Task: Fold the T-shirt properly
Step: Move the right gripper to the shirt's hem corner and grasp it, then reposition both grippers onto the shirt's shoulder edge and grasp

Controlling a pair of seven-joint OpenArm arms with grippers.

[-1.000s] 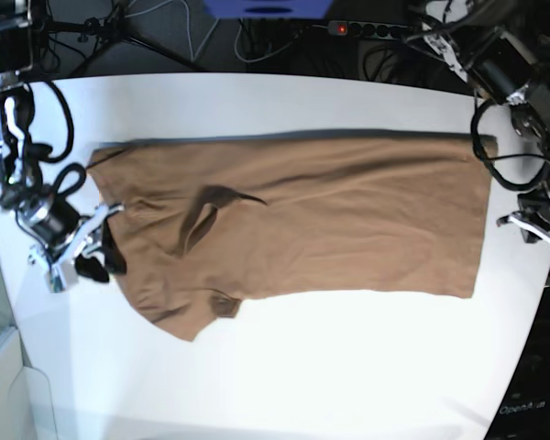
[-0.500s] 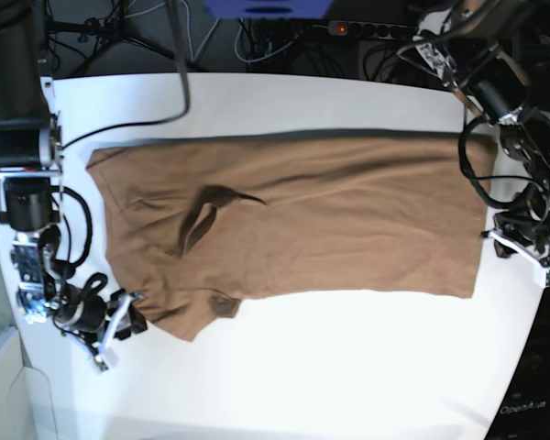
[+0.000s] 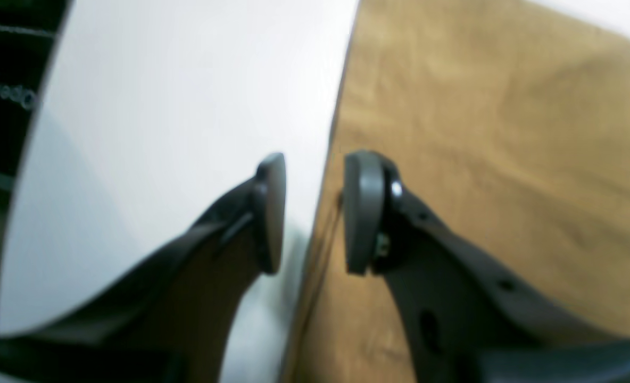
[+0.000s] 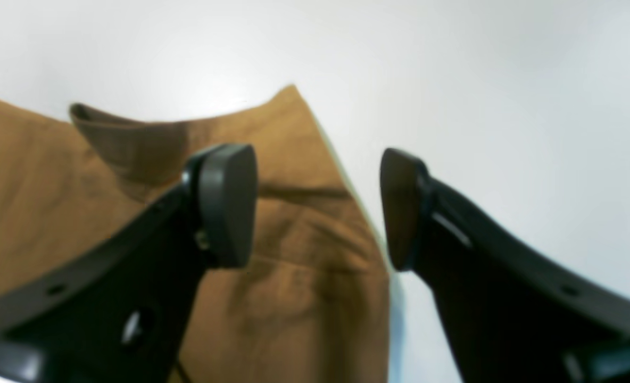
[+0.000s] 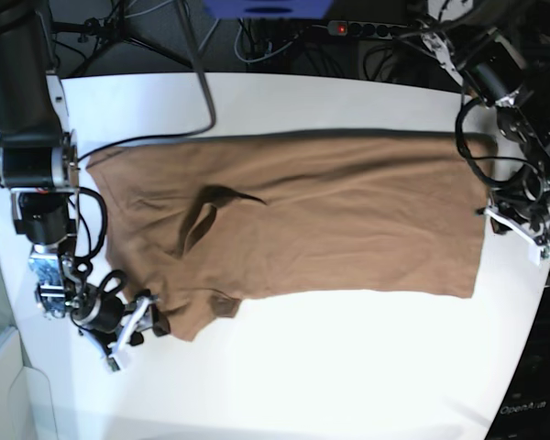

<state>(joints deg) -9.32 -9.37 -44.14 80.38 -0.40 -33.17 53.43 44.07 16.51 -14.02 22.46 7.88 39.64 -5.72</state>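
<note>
The tan T-shirt [image 5: 330, 220] lies flat across the white table [image 5: 348, 367], folded lengthwise, with a dark crease near its left part. My right gripper [image 5: 147, 321] is at the lower-left sleeve. In the right wrist view the right gripper [image 4: 315, 207] is open, with one finger over the sleeve cloth [image 4: 38, 175] and the other over bare table. My left gripper [image 5: 489, 218] is at the shirt's right edge. In the left wrist view the left gripper [image 3: 316, 213] is open and straddles the edge of the cloth [image 3: 506, 133], with nothing gripped.
Cables and a power strip [image 5: 357, 29] run along the far side behind the table. The table's right edge [image 5: 541, 275] lies close to the left gripper. A dark drop-off [image 3: 6, 80] shows beyond it.
The right gripper moved down the left side of the table to the lower sleeve corner. The left gripper shifted in toward the shirt's right edge. The shirt has not moved.
</note>
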